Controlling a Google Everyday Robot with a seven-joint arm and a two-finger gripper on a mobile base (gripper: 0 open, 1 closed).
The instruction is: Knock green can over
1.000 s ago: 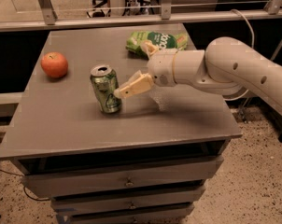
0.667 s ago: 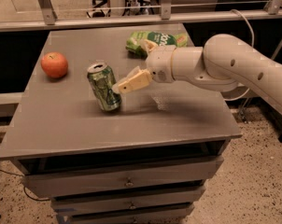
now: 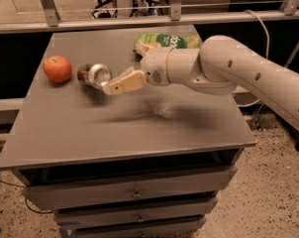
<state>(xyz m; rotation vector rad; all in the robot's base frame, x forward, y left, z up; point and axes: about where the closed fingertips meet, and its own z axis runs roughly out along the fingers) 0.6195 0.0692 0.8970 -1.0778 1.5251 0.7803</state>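
The green can (image 3: 92, 76) lies on its side on the grey table (image 3: 124, 128), its silver bottom facing the camera, just right of the orange fruit. My gripper (image 3: 111, 87) reaches in from the right on the white arm, its pale tip touching the can's lower right edge, low over the tabletop.
An orange fruit (image 3: 57, 68) sits at the table's left, close to the can. A flat green snack bag (image 3: 164, 41) lies at the back, behind the arm. The table has drawers (image 3: 134, 195) below its front edge. A rail runs behind the table.
The can was upright, then tilting; now it lies on its side, further left and back, near the fruit. My gripper moved left after it.
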